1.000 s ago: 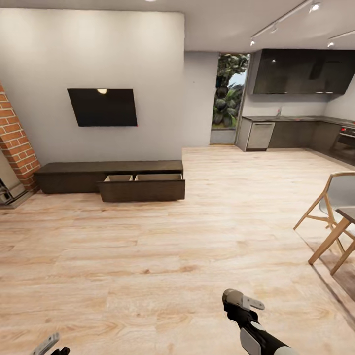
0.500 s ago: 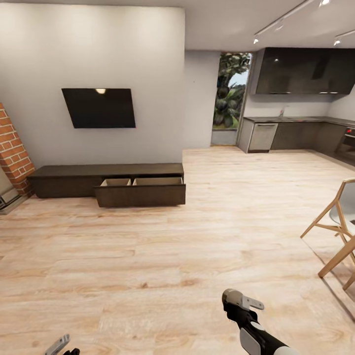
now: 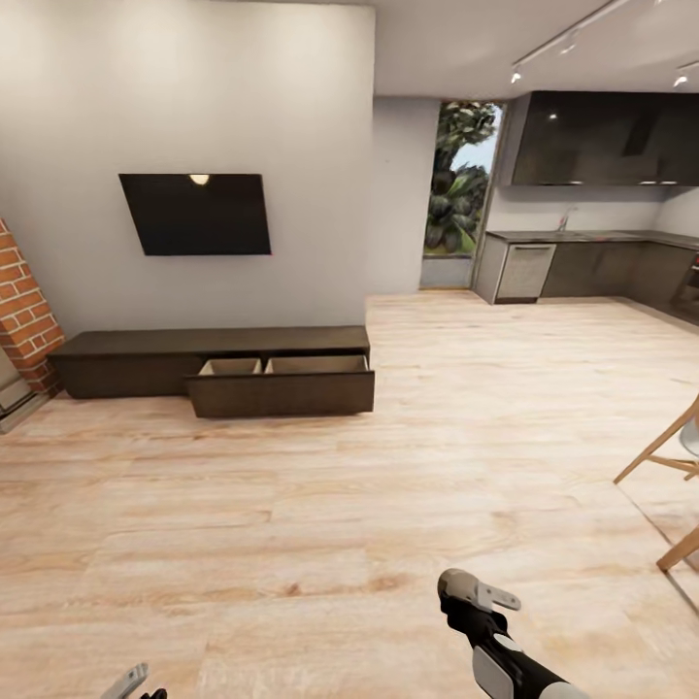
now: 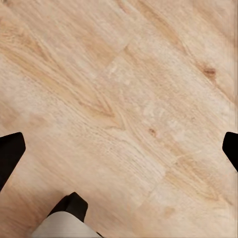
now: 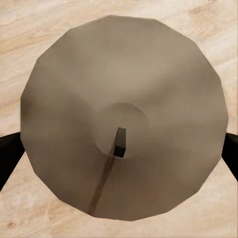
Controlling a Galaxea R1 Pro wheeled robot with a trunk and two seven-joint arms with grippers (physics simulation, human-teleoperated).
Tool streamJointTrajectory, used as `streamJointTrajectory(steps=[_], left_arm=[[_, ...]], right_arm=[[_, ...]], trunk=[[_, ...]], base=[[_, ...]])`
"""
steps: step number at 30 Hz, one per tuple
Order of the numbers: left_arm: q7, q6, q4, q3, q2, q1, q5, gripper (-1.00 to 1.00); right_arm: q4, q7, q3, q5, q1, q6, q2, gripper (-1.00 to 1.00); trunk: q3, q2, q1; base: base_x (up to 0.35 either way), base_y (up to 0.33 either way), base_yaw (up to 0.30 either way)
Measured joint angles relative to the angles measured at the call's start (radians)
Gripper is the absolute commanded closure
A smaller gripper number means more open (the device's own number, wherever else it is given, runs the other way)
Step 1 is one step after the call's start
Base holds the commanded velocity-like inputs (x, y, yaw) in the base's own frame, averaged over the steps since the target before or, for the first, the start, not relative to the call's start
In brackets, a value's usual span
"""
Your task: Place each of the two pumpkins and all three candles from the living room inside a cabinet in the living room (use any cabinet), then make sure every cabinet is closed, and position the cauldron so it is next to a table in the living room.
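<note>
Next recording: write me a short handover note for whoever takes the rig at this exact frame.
Right gripper: shut on a stubby pale beige candle with a dark wick, held over the light wood floor.
Left gripper: open, nothing between its fingers, pointing at the floor.
The long low dark brown cabinet stands under the wall-mounted black TV, its right drawer pulled out; what lies inside cannot be made out from here.
Left: carry the candle across to the drawer, drop it in, stow whatever remains, close the drawer, place the cauldron by a table.
</note>
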Motion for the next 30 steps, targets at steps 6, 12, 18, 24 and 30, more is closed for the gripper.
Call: streamJointTrajectory(steps=[6,12,18,24,30], left_arm=[[0.000,-0.006,0.001,0.000,-0.021,0.000,0.001,-1.00],[0.000,-0.006,0.001,0.002,-0.021,0.000,0.002,-1.00],[0.000,-0.006,0.001,0.001,-0.021,0.000,0.002,-1.00],[0.000,-0.006,0.001,0.001,-0.021,0.000,0.002,-1.00],[0.000,-0.006,0.001,0.001,-0.021,0.000,0.002,-1.00]], right_arm=[[0.000,0.000,0.001,0.001,0.000,0.001,0.000,1.00],[0.000,0.000,0.000,0.000,0.000,0.000,0.000,1.00],[0.000,0.000,0.000,0.001,0.000,0.002,0.000,1.00],[0.000,0.000,0.001,0.001,0.000,0.004,0.000,1.00],[0.000,0.000,0.000,0.001,0.000,0.004,0.000,1.00]], trunk=[[0.000,0.000,0.000],[0.000,0.000,0.000],[0.000,0.000,0.000],[0.000,0.000,0.000],[0.000,0.000,0.000]], base=[[0.295,0.146,0.000],[0.322,0.088,0.100],[0.325,0.020,0.147],[0.328,0.001,0.009],[0.331,0.000,0.000]])
